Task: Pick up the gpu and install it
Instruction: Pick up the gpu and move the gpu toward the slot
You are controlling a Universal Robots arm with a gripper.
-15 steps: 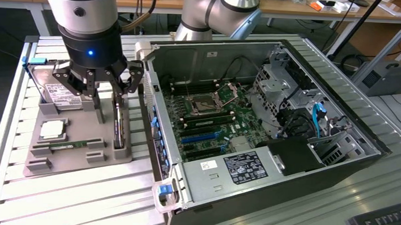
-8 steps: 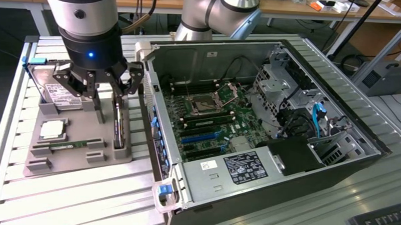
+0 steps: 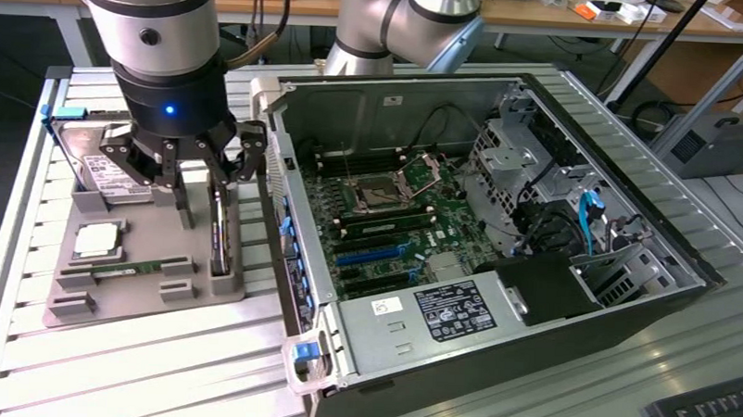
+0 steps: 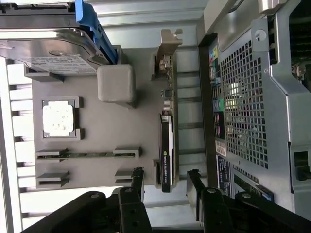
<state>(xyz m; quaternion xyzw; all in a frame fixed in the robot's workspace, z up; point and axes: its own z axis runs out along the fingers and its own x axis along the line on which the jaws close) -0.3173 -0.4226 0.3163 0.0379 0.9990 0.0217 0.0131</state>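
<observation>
The gpu [image 3: 222, 245] is a thin dark card standing on edge in a slot along the grey holder tray [image 3: 134, 298], on the side nearest the computer case. In the wrist view the gpu [image 4: 166, 145] shows its metal bracket [image 4: 167, 46] at the far end. My gripper [image 3: 208, 203] hangs open just above the card. Its two black fingers [image 4: 137, 182] stand either side of the card's near end, with a gap on each side of my gripper [image 4: 166, 184]. Nothing is held.
The tray also carries a silver hard drive [image 3: 101, 167], a CPU [image 3: 99, 241] and a green RAM stick [image 3: 128, 270]. The open computer case [image 3: 616, 300] lies at the exterior view's right, with its motherboard [image 3: 384, 218] exposed. The case's perforated rear panel [image 4: 243, 97] is close beside the card.
</observation>
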